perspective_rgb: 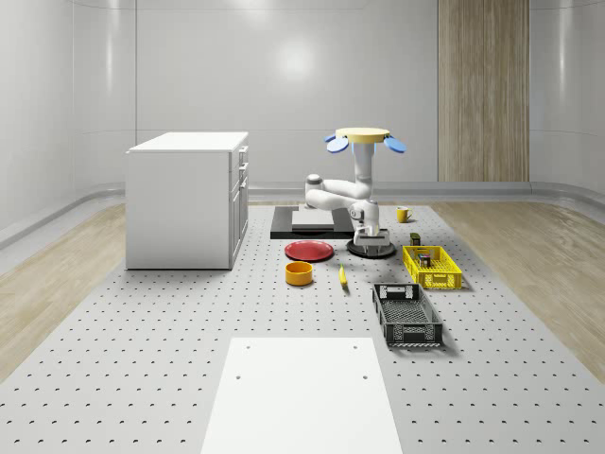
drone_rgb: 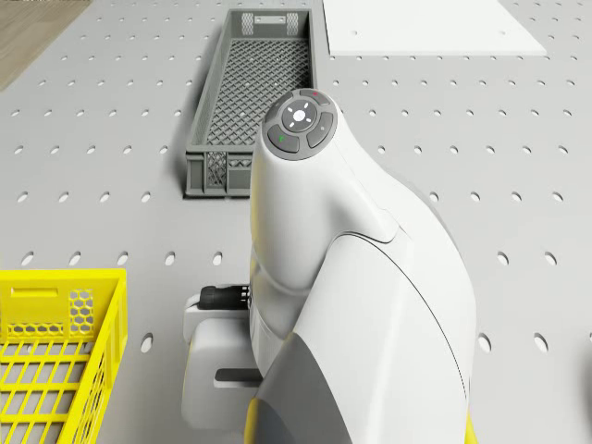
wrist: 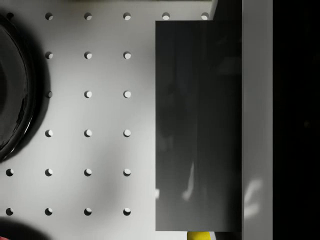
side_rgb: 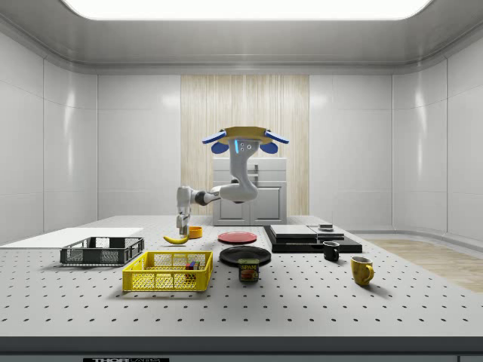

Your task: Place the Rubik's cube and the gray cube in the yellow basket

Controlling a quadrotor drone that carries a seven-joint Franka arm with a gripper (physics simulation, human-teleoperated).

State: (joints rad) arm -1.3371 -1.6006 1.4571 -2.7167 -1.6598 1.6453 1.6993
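The drone (perspective_rgb: 364,138) hovers over the table behind the black plate (perspective_rgb: 371,250). Its white arm bends down and forward, so the gripper (perspective_rgb: 370,240) hangs pointing down just above the table. In the side view the gripper (side_rgb: 182,228) is close to the banana (side_rgb: 176,239). It holds no cube; the dark grey block seen up close in the wrist view is part of the gripper. The yellow basket (perspective_rgb: 432,268) stands at the whole-scene view's right of the gripper. The Rubik's cube (side_rgb: 193,265) lies inside the basket (side_rgb: 167,272).
A grey mesh basket (perspective_rgb: 406,315) stands in front of the yellow one. A red plate (perspective_rgb: 309,251), an orange bowl (perspective_rgb: 299,273) and the banana (perspective_rgb: 342,276) lie left of the gripper. A can (side_rgb: 248,270), a black mug (side_rgb: 330,250), a yellow mug (side_rgb: 361,270) and a white cabinet (perspective_rgb: 187,199) stand around.
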